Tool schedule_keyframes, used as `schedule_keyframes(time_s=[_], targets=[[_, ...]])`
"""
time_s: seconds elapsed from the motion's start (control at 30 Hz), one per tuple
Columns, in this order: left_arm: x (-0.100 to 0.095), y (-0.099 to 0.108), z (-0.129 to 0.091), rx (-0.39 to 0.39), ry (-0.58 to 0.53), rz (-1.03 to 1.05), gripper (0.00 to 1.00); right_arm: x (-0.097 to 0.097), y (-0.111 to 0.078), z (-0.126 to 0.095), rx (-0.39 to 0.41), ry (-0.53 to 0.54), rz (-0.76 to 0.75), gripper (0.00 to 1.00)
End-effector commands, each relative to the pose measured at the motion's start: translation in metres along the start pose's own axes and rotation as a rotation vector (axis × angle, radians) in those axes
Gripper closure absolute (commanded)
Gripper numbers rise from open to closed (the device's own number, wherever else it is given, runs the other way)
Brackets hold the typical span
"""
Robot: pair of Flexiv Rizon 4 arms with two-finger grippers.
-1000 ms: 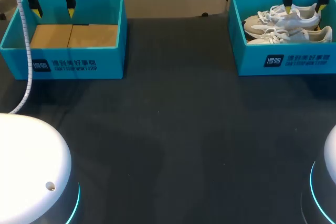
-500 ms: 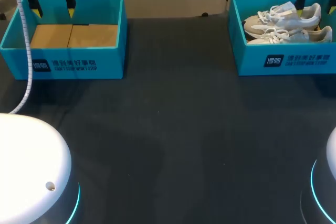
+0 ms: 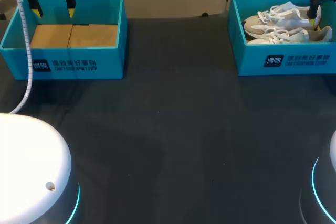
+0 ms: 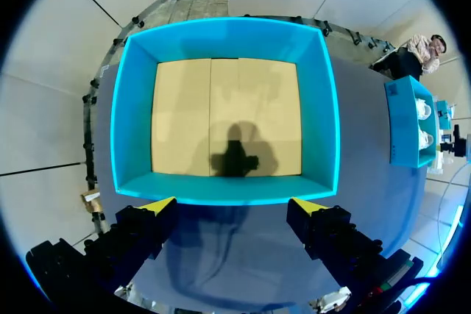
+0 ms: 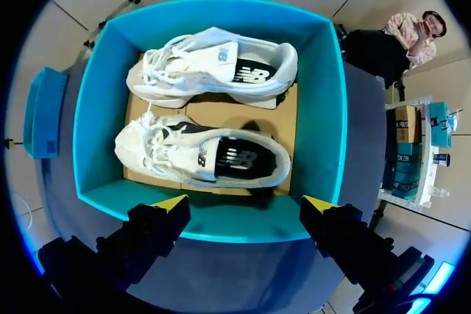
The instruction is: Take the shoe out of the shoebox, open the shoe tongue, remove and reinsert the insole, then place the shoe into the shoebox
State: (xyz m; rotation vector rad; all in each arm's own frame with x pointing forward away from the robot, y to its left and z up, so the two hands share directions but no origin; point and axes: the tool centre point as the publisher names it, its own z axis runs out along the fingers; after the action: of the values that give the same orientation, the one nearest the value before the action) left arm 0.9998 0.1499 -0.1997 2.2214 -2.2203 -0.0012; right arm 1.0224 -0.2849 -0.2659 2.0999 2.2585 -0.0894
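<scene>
**Bench layout with both hands over the shoeboxes.** Two teal shoeboxes stand well apart along the far side of the dark bench (image 3: 173, 129).

- **Right shoebox:** The right shoebox (image 3: 286, 62) holds a pair of pale lace-up shoes. They lie side by side, soles down, on its cardboard floor, with their toes toward the left shoebox (image 3: 73, 61).
- **Shoes:** In the right wrist view, the near shoe (image 5: 202, 156) lies just past the box wall ahead of the hand. The far shoe (image 5: 213, 68) lies beyond it, along the opposite wall. A dark insole shows in the opening of each.
- **Right hand:** The right hand (image 5: 244, 204) hangs over the box's near wall. Its yellow-tipped fingers are spread wide and grip nothing.
- **Left hand:** The left hand (image 4: 233, 206) hangs over the near wall of the left shoebox, fingers likewise apart. Its shadow falls on that box's cardboard floor.
</scene>
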Motion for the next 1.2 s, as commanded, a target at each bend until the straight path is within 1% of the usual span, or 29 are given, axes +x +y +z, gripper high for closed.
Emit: schedule_keyframes(time_s=[0.03,0.3,0.4,0.5,0.57,0.7,0.73,0.87,0.9,0.93,0.97,1.0,1.03,1.1,1.2], targets=[[0.000,0.000,0.000,0.000,0.000,0.000,0.00,-0.003,0.006,0.009,0.003,0.007,-0.004,0.00],[0.000,0.000,0.000,0.000,0.000,0.000,0.00,-0.008,0.010,0.024,0.001,0.021,-0.035,0.00],[0.000,0.000,0.000,0.000,0.000,0.000,0.00,-0.012,0.012,0.034,0.014,0.019,-0.035,0.00],[0.000,0.000,0.000,0.000,0.000,0.000,0.00,-0.014,0.013,0.039,0.015,0.021,-0.037,0.03],[0.000,0.000,0.000,0.000,0.000,0.000,0.00,-0.015,0.014,0.042,0.020,0.015,-0.036,0.08],[0.000,0.000,0.000,0.000,0.000,0.000,0.00,-0.021,0.018,0.055,0.033,0.014,-0.029,0.12],[0.000,0.000,0.000,0.000,0.000,0.000,0.00,-0.022,0.019,0.057,0.040,0.015,-0.025,0.10],[0.000,0.000,0.000,0.000,0.000,0.000,0.00,-0.025,0.023,0.063,0.043,0.013,-0.027,0.11],[0.000,0.000,0.000,0.000,0.000,0.000,0.00,-0.026,0.024,0.064,0.039,0.015,-0.024,0.09],[0.000,0.000,0.000,0.000,0.000,0.000,0.00,-0.027,0.025,0.065,0.037,0.020,-0.024,0.08],[0.000,0.000,0.000,0.000,0.000,0.000,0.00,-0.028,0.026,0.067,0.037,0.015,-0.021,0.09],[0.000,0.000,0.000,0.000,0.000,0.000,0.00,-0.029,0.027,0.069,0.036,0.014,-0.019,0.12],[0.000,0.000,0.000,0.000,0.000,0.000,0.00,-0.030,0.028,0.071,0.023,0.021,-0.017,0.17],[0.000,0.000,0.000,0.000,0.000,0.000,0.00,-0.033,0.029,0.074,0.024,0.015,-0.012,0.22],[0.000,0.000,0.000,0.000,0.000,0.000,0.00,-0.038,0.030,0.079,0.026,0.012,-0.005,0.24]])
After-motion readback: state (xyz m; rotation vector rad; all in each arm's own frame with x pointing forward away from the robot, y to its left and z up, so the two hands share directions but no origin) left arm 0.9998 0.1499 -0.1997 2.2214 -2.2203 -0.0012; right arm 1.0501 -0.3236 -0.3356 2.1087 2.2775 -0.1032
